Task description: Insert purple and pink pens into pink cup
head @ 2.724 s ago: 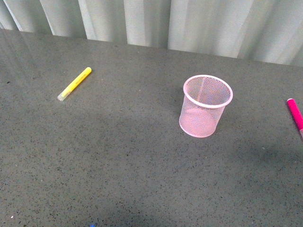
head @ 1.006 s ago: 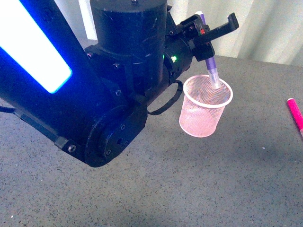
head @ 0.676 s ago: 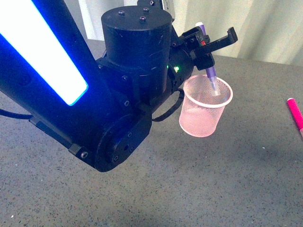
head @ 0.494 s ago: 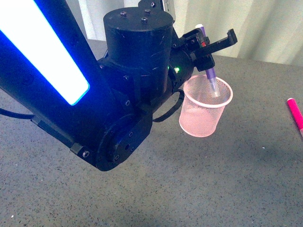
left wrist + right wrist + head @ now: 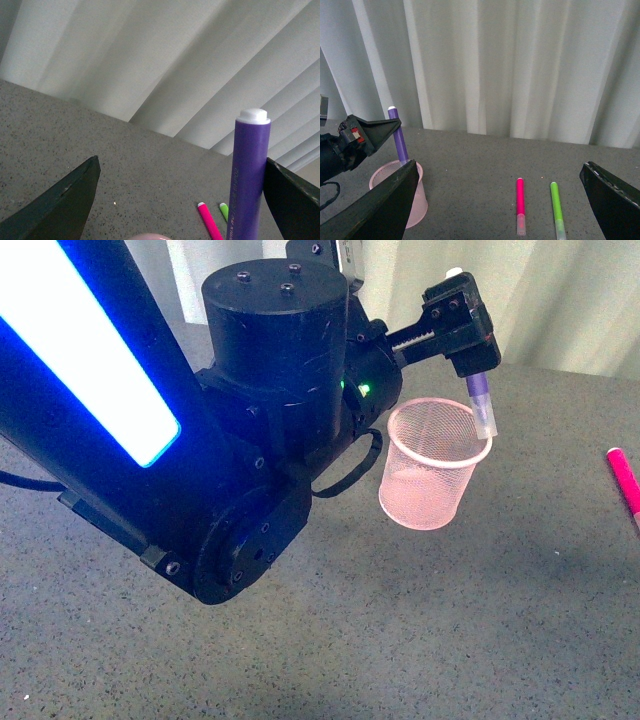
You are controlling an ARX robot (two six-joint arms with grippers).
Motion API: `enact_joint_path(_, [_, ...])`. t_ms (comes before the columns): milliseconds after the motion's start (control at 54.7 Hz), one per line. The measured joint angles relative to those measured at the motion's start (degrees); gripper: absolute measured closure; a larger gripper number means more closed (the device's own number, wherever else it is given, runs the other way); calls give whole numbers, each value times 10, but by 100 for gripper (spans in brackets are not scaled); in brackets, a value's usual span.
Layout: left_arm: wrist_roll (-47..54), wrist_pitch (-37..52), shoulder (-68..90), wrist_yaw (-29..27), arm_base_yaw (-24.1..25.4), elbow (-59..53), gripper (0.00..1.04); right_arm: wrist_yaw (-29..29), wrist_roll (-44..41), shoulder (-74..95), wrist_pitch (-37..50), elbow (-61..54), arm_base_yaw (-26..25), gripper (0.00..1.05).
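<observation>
The purple pen point(image 5: 481, 400) stands nearly upright, pale cap down, its lower end inside the pink cup point(image 5: 432, 480) at the right side of the rim. My left gripper point(image 5: 468, 335) is open just above the cup. In the left wrist view the purple pen point(image 5: 248, 175) leans against one finger point(image 5: 292, 200), with a wide gap to the other. The pink pen point(image 5: 625, 483) lies flat at the table's right edge. My right gripper point(image 5: 500, 167) is open and empty, high above the pink pen point(image 5: 520, 199). The right wrist view also shows the cup point(image 5: 422, 196) and the purple pen point(image 5: 398, 137).
A green pen point(image 5: 556, 205) lies parallel to the pink pen, on its far side from the cup. My left arm point(image 5: 200, 440) fills the left half of the front view. Pale curtains point(image 5: 510, 65) hang behind the grey speckled table point(image 5: 480, 620).
The left wrist has turned and its jaws have opened off the purple pen. The pen has shifted from over the cup's middle to its right rim.
</observation>
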Motion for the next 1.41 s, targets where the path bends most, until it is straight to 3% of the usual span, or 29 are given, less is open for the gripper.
enact_joint_path(731, [45,19,19,47,38,-1,7,0,0,0,0,0,0,7])
enact_joint_path(1042, [61,-121,-66,75,100,-35,7,0,0,0,0,0,0,7])
enact_joint_path(1408, [141,-334,-252,162,255,-97,7,0,0,0,0,0,0,7])
